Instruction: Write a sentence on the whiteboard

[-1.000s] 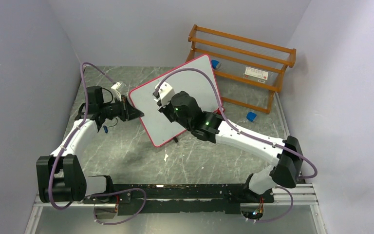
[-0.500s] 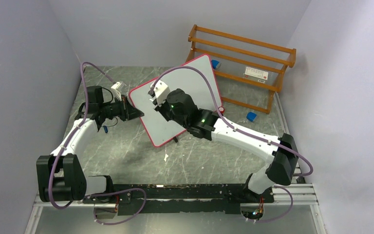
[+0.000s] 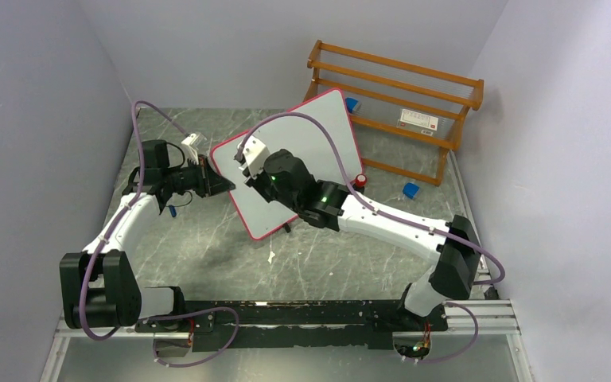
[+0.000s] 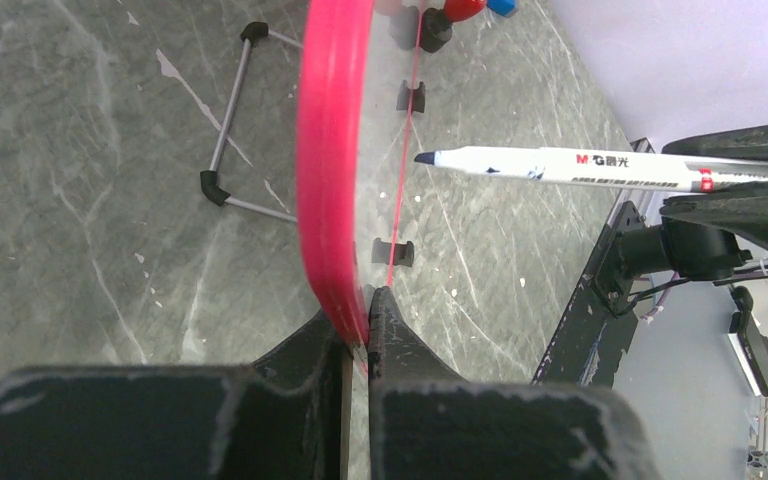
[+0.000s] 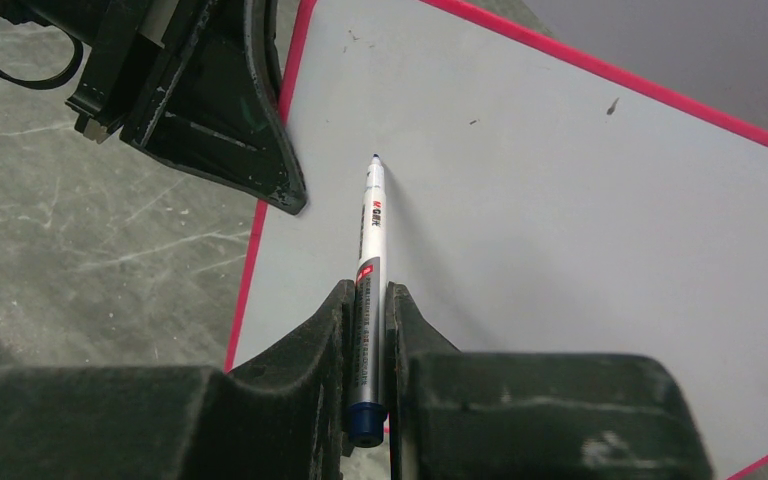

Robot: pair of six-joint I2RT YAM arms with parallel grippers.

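The whiteboard (image 3: 322, 127) stands tilted on the table, white with a pink-red frame. My left gripper (image 3: 221, 186) is shut on its left frame edge (image 4: 332, 160), fingertips (image 4: 380, 310) pinching the rim. My right gripper (image 3: 253, 180) is shut on a white marker (image 5: 371, 235) with a blue end, over the board's left part. The marker tip (image 5: 375, 158) points at the board (image 5: 580, 220), close to the surface; the left wrist view shows the marker (image 4: 560, 163) with its tip a short gap from the board. No sentence shows on the visible board; only a few dark specks.
An orange wooden rack (image 3: 398, 91) stands behind the board at the back right. Small blue pieces (image 3: 411, 190) and a red cap (image 3: 359, 181) lie on the table near it. The board's wire stand legs (image 4: 228, 135) rest behind the board.
My right gripper has moved left across the board with the marker, toward the left frame edge. The left gripper and the board have not moved.
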